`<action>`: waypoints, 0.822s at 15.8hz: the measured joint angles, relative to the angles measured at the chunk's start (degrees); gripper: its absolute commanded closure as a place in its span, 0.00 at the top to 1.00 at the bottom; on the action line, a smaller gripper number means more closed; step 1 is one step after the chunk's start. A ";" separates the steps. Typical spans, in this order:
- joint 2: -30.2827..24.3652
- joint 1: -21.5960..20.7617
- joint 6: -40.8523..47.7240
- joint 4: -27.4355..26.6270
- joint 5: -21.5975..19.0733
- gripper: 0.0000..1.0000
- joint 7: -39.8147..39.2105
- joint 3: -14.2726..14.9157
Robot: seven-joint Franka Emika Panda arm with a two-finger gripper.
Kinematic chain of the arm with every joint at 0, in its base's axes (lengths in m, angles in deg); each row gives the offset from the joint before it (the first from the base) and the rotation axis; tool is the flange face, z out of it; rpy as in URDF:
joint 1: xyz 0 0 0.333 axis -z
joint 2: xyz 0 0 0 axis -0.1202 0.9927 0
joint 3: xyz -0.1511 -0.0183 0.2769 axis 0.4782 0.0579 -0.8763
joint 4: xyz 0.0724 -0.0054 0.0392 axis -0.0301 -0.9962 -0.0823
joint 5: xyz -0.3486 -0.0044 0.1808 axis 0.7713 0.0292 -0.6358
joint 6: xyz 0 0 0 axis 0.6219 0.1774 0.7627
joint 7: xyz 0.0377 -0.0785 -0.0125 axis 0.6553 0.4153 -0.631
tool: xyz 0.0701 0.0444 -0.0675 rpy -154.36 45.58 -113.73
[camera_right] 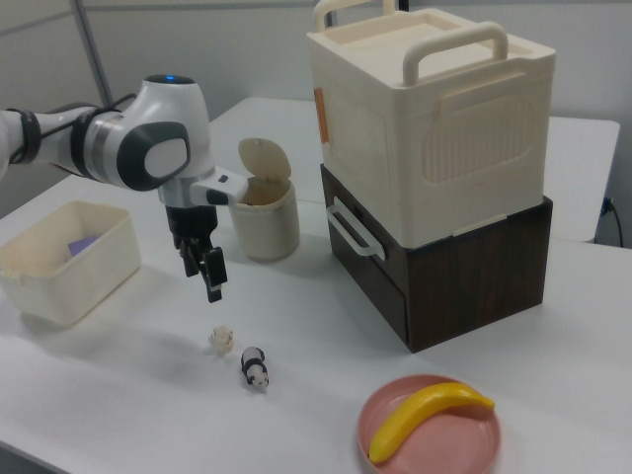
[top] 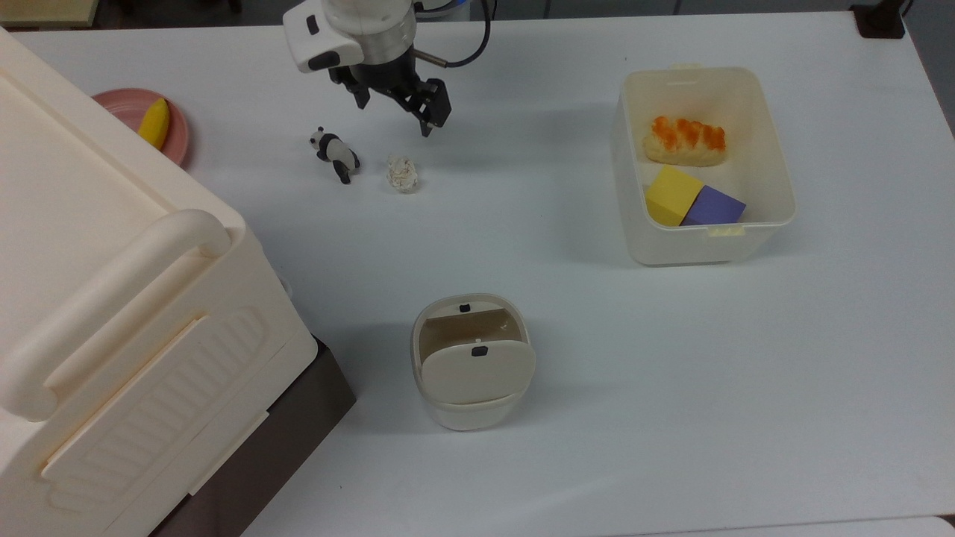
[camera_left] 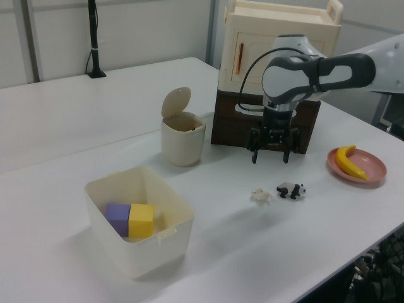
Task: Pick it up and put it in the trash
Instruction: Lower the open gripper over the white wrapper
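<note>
The crumpled whitish paper wad (top: 402,174) (camera_left: 260,195) (camera_right: 222,340) lies on the white table, just beside the panda figurine (top: 334,153) (camera_left: 291,190) (camera_right: 255,370). My gripper (top: 395,112) (camera_left: 269,158) (camera_right: 202,276) hangs open in the air a short way from the wad, nothing between its fingers. In the top view it sits above the wad, toward the table's far edge. The beige trash bin (top: 471,406) (camera_left: 183,145) (camera_right: 265,222) stands apart from them, its flap lid (top: 477,371) tipped up and the mouth open.
A translucent tub (top: 701,250) (camera_left: 139,252) (camera_right: 64,267) holds yellow and purple blocks and a bread piece. A big cream box (top: 112,298) (camera_left: 278,38) (camera_right: 434,128) sits on a dark base. A pink plate (top: 175,142) (camera_left: 372,170) (camera_right: 434,439) carries a banana (top: 154,123).
</note>
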 measured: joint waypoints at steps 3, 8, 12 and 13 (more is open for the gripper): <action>0.74 0.88 -7.06 -2.53 1.14 1.00 0.00 0.48; 2.37 1.76 -12.46 -5.58 2.91 1.00 -0.72 0.56; 4.79 1.58 -14.11 -5.88 4.16 1.00 -0.83 0.54; 5.26 1.51 -14.47 -5.88 4.17 1.00 -0.87 0.53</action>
